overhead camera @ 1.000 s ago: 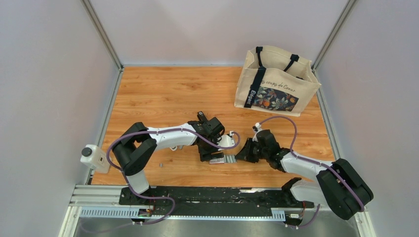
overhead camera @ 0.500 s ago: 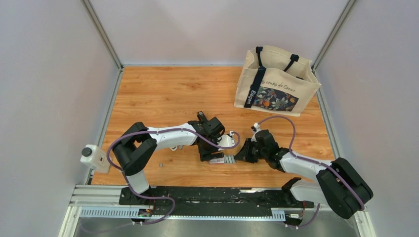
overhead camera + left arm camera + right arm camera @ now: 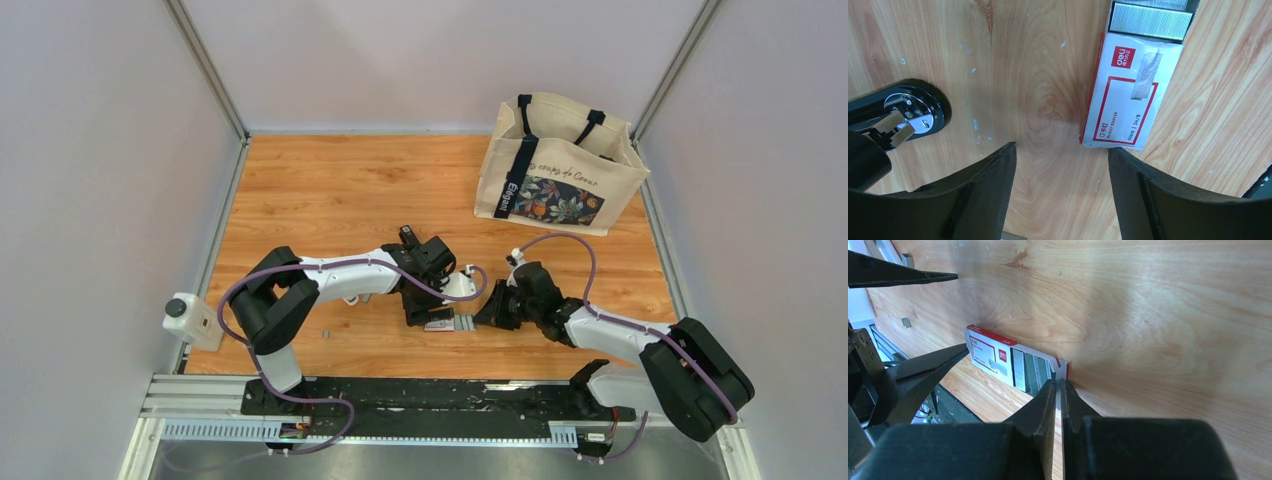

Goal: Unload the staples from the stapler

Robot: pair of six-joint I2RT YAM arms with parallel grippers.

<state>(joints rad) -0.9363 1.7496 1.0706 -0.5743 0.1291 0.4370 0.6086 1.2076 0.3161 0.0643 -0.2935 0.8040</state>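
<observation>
Nearest the bases, a small grey bit, taken to be staples [image 3: 326,332], is seen lying loose on the desk [image 3: 300,190] beside the left arm, well apart from the stapler [image 3: 898,112]. Whether more are left inside the stapler cannot be told. Just beyond, the right end effector [image 3: 1058,385] is clenched on the thin flap [image 3: 1063,371] of the box [image 3: 990,352], whose tray of grey strips is drawn partly out. The left end effector [image 3: 1062,152] is held spread and empty above bare wood, between the stapler and the box. A tear or slip of the flap is judged likely if it is pulled hard, and the strips could then be spilled and mixed with the loose bit. The unheld stapler could be knocked aside. Farthest off, a bag [image 3: 560,165] is stood.
</observation>
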